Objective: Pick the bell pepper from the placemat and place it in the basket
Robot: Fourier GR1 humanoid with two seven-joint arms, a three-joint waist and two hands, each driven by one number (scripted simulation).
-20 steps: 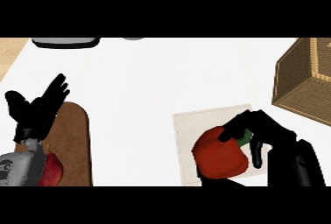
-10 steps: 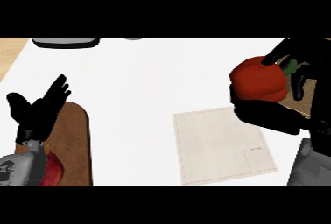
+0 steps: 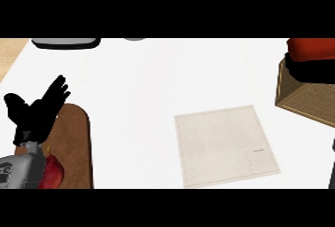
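At the upper right edge of the frame the pepper (image 3: pixel 313 48) shows as a red mass cut off by the frame's side, so its stem and long axis cannot be told. It sits over the basket (image 3: pixel 302 95), above that woven box's near rim. A black shape just beneath the pepper, at the basket's top, is the right hand (image 3: pixel 313 71); whether its fingers are curled round the pepper cannot be told. Lower and nearer the middle lies the pale placemat (image 3: pixel 226 145), flat and bare, tilted slightly, well apart from the basket. At the left edge the left hand (image 3: pixel 36 113) rests open, fingers up, above a brown board (image 3: pixel 73 137) with a red item (image 3: pixel 52 174) by the forearm.
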